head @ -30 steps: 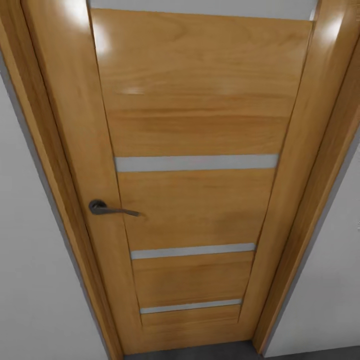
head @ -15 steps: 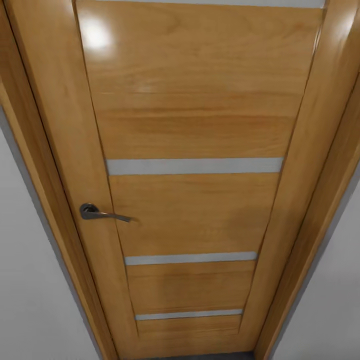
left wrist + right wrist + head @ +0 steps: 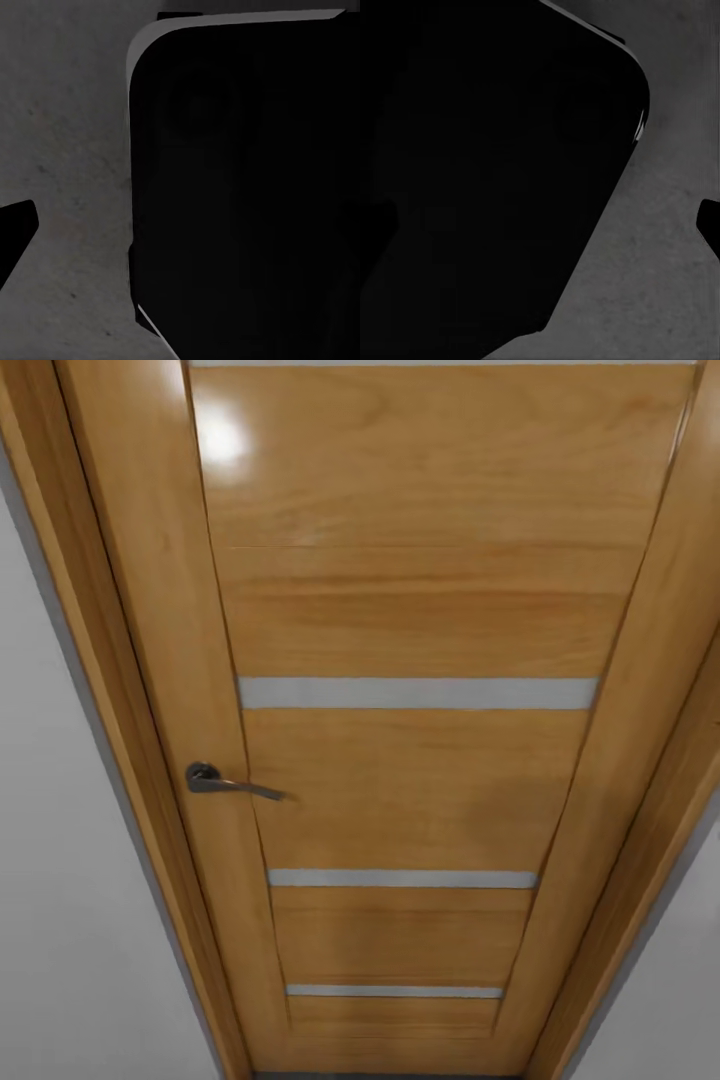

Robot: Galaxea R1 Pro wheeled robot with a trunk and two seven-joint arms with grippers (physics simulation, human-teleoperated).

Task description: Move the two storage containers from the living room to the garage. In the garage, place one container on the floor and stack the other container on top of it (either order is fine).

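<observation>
honey-wood door (image 3: 420, 610) with four frosted strips faces the head camera, dark lever handle (image 3: 228, 782) at 9 o'clock, white wall (image 3: 60, 920) beside. no writing readable. wrist views show grey concrete floor (image 3: 67, 150); gripper state cannot be told.

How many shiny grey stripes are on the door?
4. One stripe runs along the very top of the head view, one crosses the middle of the door, one sits lower down, and the last is near the bottom. More may be hidden above.
</observation>
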